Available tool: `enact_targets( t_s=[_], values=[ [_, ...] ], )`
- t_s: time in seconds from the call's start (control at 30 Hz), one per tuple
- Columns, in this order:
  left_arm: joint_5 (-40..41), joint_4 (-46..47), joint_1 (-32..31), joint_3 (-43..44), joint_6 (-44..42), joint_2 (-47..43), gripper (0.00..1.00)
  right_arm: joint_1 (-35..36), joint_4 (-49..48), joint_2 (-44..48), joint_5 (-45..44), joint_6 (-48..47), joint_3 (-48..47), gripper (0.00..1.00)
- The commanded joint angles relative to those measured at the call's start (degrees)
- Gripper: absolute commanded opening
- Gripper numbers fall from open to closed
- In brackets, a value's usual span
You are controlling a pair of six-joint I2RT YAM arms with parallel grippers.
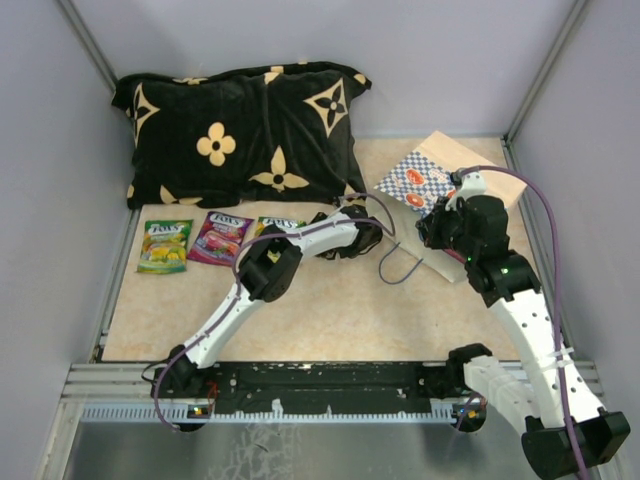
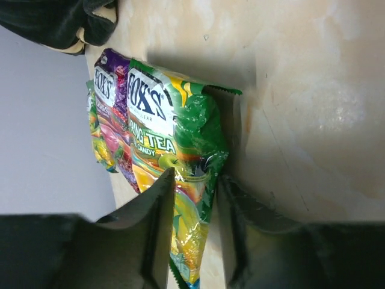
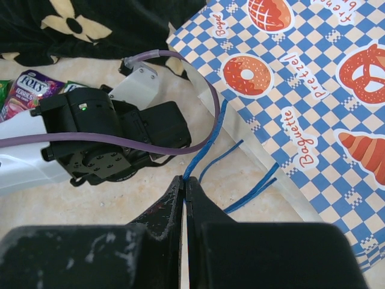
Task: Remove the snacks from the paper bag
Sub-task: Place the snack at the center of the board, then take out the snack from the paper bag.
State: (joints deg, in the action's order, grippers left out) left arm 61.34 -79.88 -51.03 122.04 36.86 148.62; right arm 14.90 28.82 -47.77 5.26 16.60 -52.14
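- Left gripper (image 2: 195,198) has just let go of a green snack packet (image 2: 180,150), beside the purple packet (image 2: 111,108); leave it flat there.
- Right gripper (image 3: 184,189), pinched on the blue cord handle (image 3: 204,141), should steady the paper bag (image 3: 313,90).

Three candy packets (image 1: 164,246) (image 1: 220,237) (image 1: 277,226), one paper bag (image 1: 425,180), one black cushion (image 1: 240,130), two grippers (image 1: 362,238) (image 1: 436,228)

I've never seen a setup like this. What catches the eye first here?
Probably the big black cushion with tan flowers along the back wall. In front of it three bright candy packets lie in a row, and the left hand has just let go of the third, a green one. To the right, the blue-checkered paper bag lies tipped over, the right hand pinching its blue cord handle.
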Motion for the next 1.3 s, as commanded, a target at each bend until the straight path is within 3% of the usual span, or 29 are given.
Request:
enact_targets(
  t_s=[0.0, 0.17, 0.3, 0.5, 0.63, 0.87, 1.07, 1.27],
  values=[
    [-4.89, 4.25, 0.14, -2.21, -4.08, -1.72, 0.47, 0.56, -3.27, -0.51, 0.43, -0.25, -0.83, 0.0],
    [-14.27, 14.14, 0.02, -6.89, -11.34, -8.23, 0.82, 0.57, -2.61, -3.48, -2.23, 0.44, -1.88, 0.0],
    [-19.19, 17.28, -0.4, -8.6, -13.26, -12.5, 0.92, 0.01, -2.84, -6.05, -3.65, 0.46, -2.31, 0.0],
    [-28.71, 30.54, -1.76, -18.34, -17.48, -22.59, 0.99, -6.17, -6.51, -8.84, 0.7, 1.57, -2.08, 0.0],
    [-36.25, 40.43, -1.98, -24.18, -20.01, -29.72, 1.0, -6.68, -7.33, -12.13, 0.43, 1.59, -4.29, 0.0],
    [-46.17, 49.73, -2.96, -29.71, -21.58, -38.46, 1.0, -10.32, -8.95, -17.73, 1.31, 1.59, -7.64, 0.0],
    [-58.43, 61.38, -3.18, -36.62, -19.33, -43.65, 1.0, -13.06, -9.69, -23.79, 2.14, 2.49, -13.11, 0.0],
    [-68.22, 74.62, -4.17, -42.24, -13.0, -42.6, 1.0, -17.05, -9.54, -29.62, 2.98, 2.99, -18.53, 0.0]
  ],
)
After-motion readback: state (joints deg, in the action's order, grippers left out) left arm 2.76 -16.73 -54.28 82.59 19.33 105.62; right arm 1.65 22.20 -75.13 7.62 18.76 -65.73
